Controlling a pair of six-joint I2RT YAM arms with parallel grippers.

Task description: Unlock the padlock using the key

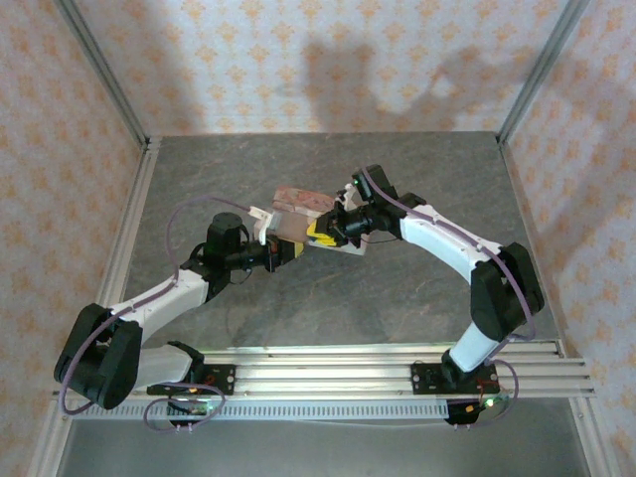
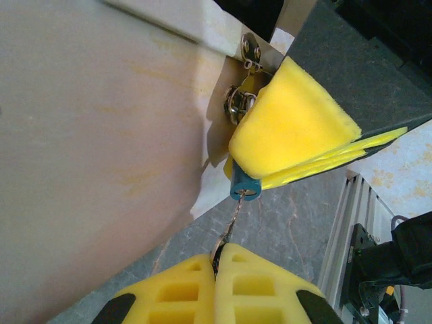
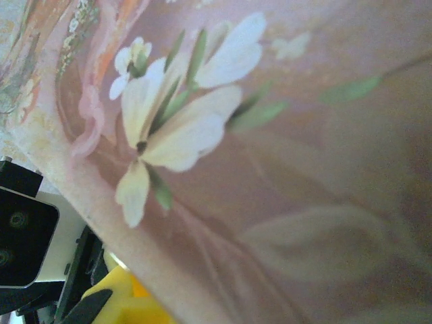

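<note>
1. The grey table [image 1: 417, 298] carried both arms, which reached in from the near edge and met at its middle.
2. The pink tin [image 1: 298, 202], painted with pale flowers and green leaves, sat at that meeting point, between the two arms' ends. In the left wrist view its plain side wall took up the left half, with a small metal latch [image 2: 237, 101] on its edge.
3. The right gripper [image 1: 323, 236] came in from the right against the tin. Its yellow foam fingers [image 2: 290, 128] stood narrow, closed over the padlock's body just beside the latch.
4. The left gripper [image 2: 217, 255] pointed nearly level at the padlock from the left. Its yellow fingers were pressed together, pinching the head of the key between their tips.
5. The padlock [image 2: 244, 186] was a tiny teal one. Only its lower end showed, poking out from under the right gripper's foam, close against the tin's edge and just below the latch.
6. The key [image 2: 231, 223], thin and silvery, ran from the left gripper's fingertips up to the padlock's bottom face, its tip at the keyhole. How deep it sat could not be told.
</note>
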